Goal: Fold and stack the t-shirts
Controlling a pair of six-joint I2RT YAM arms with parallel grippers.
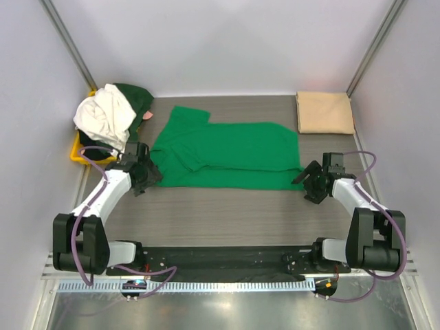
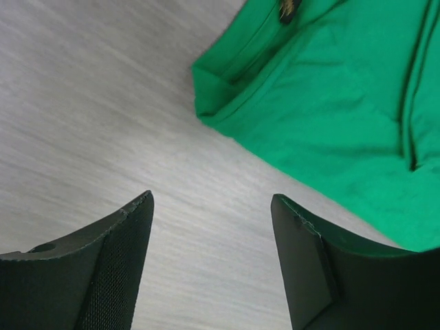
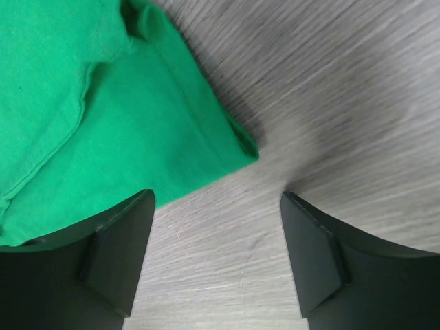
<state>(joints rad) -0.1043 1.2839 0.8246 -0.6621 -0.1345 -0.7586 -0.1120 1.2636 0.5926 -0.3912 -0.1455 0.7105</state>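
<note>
A bright green t-shirt (image 1: 227, 155) lies partly folded across the middle of the table. It also shows in the left wrist view (image 2: 330, 103) and the right wrist view (image 3: 89, 117). A tan beige t-shirt (image 1: 324, 112) lies folded at the back right. A white t-shirt (image 1: 104, 117) and a dark green t-shirt (image 1: 137, 100) are heaped at the back left. My left gripper (image 1: 150, 175) is open and empty over bare table beside the green shirt's left corner. My right gripper (image 1: 307, 180) is open and empty just off its right front corner.
A yellow tray (image 1: 77, 150) sits under the heap of shirts at the back left. Grey walls and metal posts close in the table on three sides. The table (image 1: 220, 213) in front of the green shirt is bare wood grain.
</note>
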